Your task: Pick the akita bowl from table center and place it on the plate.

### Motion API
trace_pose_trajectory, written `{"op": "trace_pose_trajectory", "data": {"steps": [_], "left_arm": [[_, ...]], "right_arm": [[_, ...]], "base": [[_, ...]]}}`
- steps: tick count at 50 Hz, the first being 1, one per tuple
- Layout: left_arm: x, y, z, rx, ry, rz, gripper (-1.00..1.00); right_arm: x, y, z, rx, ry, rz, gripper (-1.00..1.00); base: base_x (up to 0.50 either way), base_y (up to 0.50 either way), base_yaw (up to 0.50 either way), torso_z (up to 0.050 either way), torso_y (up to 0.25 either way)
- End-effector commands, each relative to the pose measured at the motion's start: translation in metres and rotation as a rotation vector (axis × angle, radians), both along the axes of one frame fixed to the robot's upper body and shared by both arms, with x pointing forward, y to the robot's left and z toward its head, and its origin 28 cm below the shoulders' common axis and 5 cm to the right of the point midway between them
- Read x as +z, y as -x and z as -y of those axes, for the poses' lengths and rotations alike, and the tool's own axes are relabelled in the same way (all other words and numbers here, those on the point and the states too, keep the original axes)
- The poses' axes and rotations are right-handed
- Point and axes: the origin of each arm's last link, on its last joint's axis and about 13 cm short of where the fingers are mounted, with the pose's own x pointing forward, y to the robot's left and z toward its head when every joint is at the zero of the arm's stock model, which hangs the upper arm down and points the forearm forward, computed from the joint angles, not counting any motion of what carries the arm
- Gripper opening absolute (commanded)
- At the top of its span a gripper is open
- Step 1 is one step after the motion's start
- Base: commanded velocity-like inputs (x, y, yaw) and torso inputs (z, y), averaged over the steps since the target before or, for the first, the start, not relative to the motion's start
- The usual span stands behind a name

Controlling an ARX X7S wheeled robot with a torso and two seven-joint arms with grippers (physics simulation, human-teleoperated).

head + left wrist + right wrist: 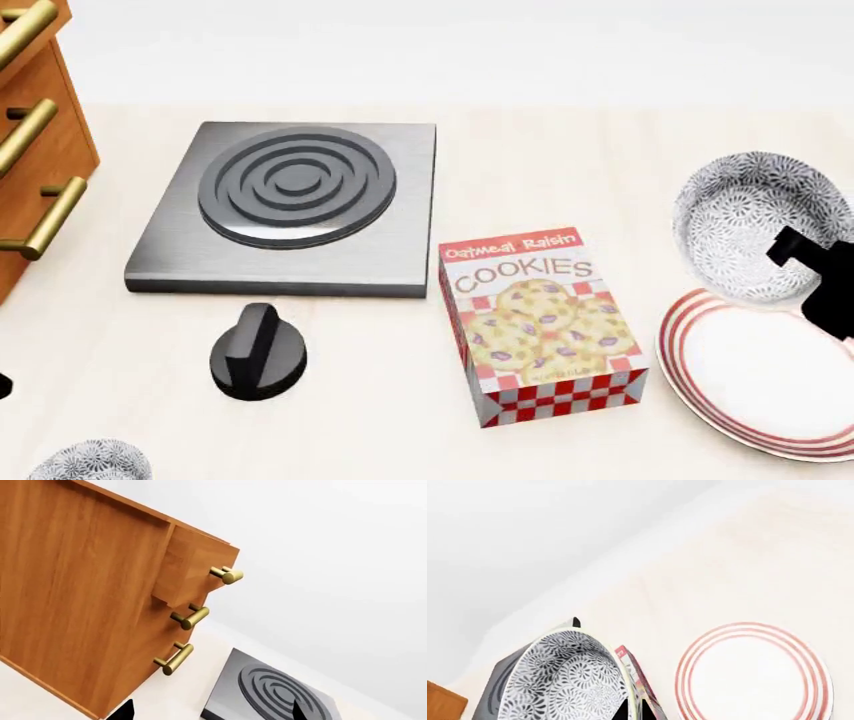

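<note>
The akita bowl, speckled grey-black on white, hangs tilted at the far right, just behind the plate, which is white with red rings. My right gripper is shut on the bowl's near rim. In the right wrist view its two dark fingertips pinch the rim of the akita bowl, with the gripper at the frame's edge and the plate lying flat beside it. My left gripper is open, its fingertips wide apart over the tabletop and a corner of the stove, holding nothing.
A grey hot plate sits at the back left, with a black knob in front of it. A cookie box lies mid-table, left of the plate. A wooden drawer unit stands at the far left. A second speckled bowl shows at the bottom left.
</note>
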Motion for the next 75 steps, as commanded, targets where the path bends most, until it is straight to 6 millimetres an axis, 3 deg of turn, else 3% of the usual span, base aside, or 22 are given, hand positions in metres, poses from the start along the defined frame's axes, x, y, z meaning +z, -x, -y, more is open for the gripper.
{"op": "trace_pose_trajectory", "data": {"steps": [1,27,57,75], "left_arm": [[-0.001,-0.002,-0.005,0.036,0.024,0.038,1.0],[-0.003,-0.001,-0.007,0.067,-0.009,0.075,1.0],[-0.001,0.0,-0.007,0.042,0.034,0.084,1.0],[0.0,0.003,-0.008,0.048,0.042,0.091,1.0]], "right_arm": [[0.003,-0.01,0.012,0.003,-0.255,-0.048,-1.0],[0.001,-0.017,0.027,-0.08,-0.357,-0.116,-1.0],[0.0,-0.016,0.031,-0.096,-0.373,-0.099,-1.0],[-0.006,-0.042,0.045,-0.149,-0.396,-0.103,-1.0]], "base": [[0.0,0.0,0.0,0.0,0.01],[0.0,0.0,0.0,0.0,0.0],[0.0,0.0,0.0,0.006,-0.144],[0.0,0.0,0.0,0.0,0.0]]}}
